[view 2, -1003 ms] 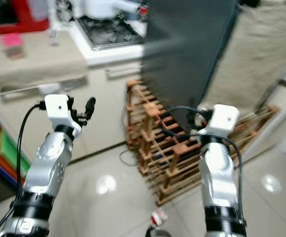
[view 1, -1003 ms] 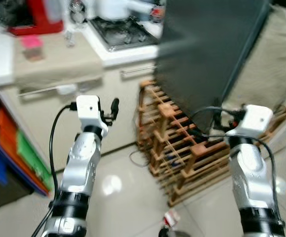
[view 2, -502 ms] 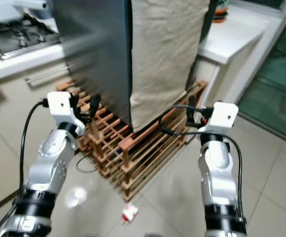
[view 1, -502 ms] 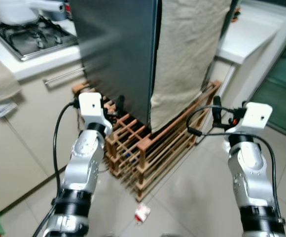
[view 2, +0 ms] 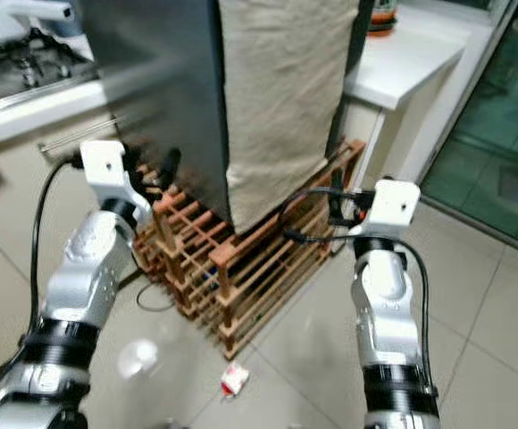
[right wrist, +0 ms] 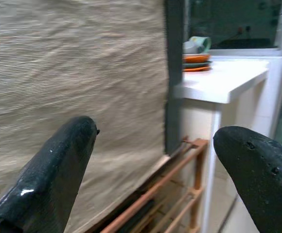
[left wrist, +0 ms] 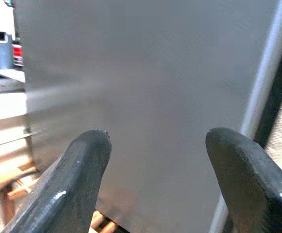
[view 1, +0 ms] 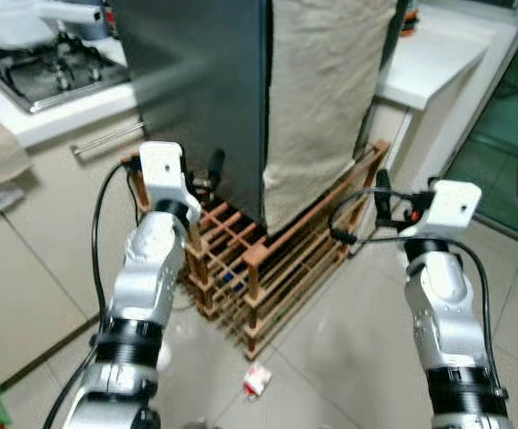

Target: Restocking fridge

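Kitchen floor tiles (view 1: 348, 357) spread below a grey fridge (view 1: 196, 80), cloth (view 1: 321, 89) draped down its side, standing on a wooden rack (view 1: 277, 259). Left gripper (left wrist: 153, 160) and right gripper (right wrist: 153, 155) hover before it, fingers wide, empty. No writing is legible.

Both silver arms are being held raised and bent at the elbow, forearms reaching forward. The left gripper (left wrist: 155, 160) is being kept with its jaws wide apart (nothing between them). The right gripper (right wrist: 155, 160) is likewise being held with jaws spread, nothing gripped. Black cables are looping from each white wrist housing.
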`<state>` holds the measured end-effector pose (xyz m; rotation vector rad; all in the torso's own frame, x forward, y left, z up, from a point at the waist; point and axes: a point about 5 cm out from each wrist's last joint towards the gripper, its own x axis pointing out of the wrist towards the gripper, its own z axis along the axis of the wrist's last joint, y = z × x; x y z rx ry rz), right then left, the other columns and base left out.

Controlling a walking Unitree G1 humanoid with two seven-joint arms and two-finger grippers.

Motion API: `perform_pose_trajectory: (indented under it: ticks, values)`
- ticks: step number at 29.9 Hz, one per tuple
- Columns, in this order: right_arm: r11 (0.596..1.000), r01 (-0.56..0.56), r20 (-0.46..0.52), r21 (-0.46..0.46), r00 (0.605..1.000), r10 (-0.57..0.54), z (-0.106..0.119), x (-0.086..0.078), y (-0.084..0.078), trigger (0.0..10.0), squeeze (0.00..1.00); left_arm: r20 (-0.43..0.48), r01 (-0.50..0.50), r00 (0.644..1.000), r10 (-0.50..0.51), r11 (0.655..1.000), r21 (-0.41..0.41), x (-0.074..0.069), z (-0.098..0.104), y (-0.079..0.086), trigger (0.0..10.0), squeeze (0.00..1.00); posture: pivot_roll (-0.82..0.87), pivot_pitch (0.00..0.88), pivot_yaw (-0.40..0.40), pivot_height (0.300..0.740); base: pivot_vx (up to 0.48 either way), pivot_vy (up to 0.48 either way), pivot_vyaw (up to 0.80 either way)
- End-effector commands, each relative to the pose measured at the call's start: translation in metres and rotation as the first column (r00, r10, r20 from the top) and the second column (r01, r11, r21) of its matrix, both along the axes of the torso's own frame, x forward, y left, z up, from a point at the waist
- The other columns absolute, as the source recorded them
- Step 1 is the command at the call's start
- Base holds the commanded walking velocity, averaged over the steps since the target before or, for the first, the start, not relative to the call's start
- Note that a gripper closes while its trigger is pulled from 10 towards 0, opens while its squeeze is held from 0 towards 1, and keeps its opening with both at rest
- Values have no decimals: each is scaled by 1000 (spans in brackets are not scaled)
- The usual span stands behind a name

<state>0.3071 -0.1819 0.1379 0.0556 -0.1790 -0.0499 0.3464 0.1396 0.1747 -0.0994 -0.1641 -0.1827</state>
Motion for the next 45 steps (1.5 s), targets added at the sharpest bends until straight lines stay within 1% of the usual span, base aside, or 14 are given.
perform_pose_trajectory:
  ticks: [1, 2, 3, 5, 7, 8, 12, 15, 16, 18, 29, 37, 41, 45]
  values:
    - [1000, 1, 24, -7, 1000, -1, 5, 1, -1, 10000, 0, -8, 20, 1000, -20, 1000, 7, 3, 2, -3, 10000, 0, -72, 0, 19, 740, 0, 0, 0]
    - [1000, 3, 19, -5, 1000, -3, 4, 1, -2, 10000, 0, -37, 81, 996, -79, 995, 53, 10, 2, -14, 10000, 0, -71, 0, 18, 740, 0, 0, 0]
    - [1000, 3, 19, -5, 1000, -3, 4, 1, -2, 10000, 0, -37, 81, 996, -79, 995, 53, 10, 2, -14, 10000, 0, -71, 0, 18, 740, 0, 0, 0]
    - [1000, 2, 13, -8, 1000, -2, 3, 0, -3, 10000, 0, -59, 190, 981, -186, 979, 72, 21, 8, -36, 10000, 0, -90, 0, 32, 740, 0, 0, 0]
    - [1000, 2, 13, -8, 1000, -2, 3, 0, -3, 10000, 0, -59, 190, 981, -186, 979, 72, 21, 8, -36, 10000, 0, -90, 0, 32, 740, 0, 0, 0]
    - [1000, 3, 12, -15, 1000, -3, 2, -4, -4, 10000, 0, -83, 229, 971, -224, 972, 53, 30, 13, -48, 10000, 0, -126, 0, 50, 740, 0, 0, 0]
    - [1000, 14, 10, -19, 1000, -14, 2, -13, -8, 10000, 0, -103, 243, 965, -240, 970, 18, 35, 15, -55, 10000, 0, -148, 0, 54, 740, 0, 0, 0]
    - [997, 60, -29, -43, 998, -61, -7, -36, -27, 10000, 0, -95, 289, 953, -289, 957, -16, 39, 23, -68, 10000, 0, -204, 0, 72, 740, 0, 0, 0]
    - [997, 60, -29, -43, 998, -61, -7, -36, -27, 10000, 0, -95, 289, 953, -289, 957, -16, 39, 23, -68, 10000, 0, -204, 0, 72, 740, 0, 0, 0]
    - [995, 88, -51, -54, 995, -91, -12, -48, -34, 10000, 0, -94, 317, 943, -318, 948, -23, 42, 24, -74, 10000, 0, -236, 0, 85, 740, 0, 0, 0]
    - [994, 92, -89, -65, 991, -97, -14, -60, -36, 10000, 0, -73, 342, 936, -345, 938, -55, 45, 29, -78, 10000, 0, -261, 16, 80, 740, 0, 0, 0]
    - [995, 73, -113, -64, 990, -80, -15, -62, -32, 10000, 0, -45, 199, 978, -203, 977, -71, 53, 33, -57, 10000, 0, -264, 17, 80, 740, 0, 0, 0]
    - [995, 70, -119, -64, 990, -77, -16, -62, -32, 10000, 0, -51, 213, 975, -217, 974, -75, 52, 28, -56, 10000, 0, -260, 10, 74, 740, 0, 0, 0]
    - [996, 61, -124, -66, 990, -69, -16, -61, -31, 10000, 0, -48, 251, 965, -256, 963, -97, 50, 24, -62, 10000, 0, -255, 4, 70, 740, 0, 0, 0]
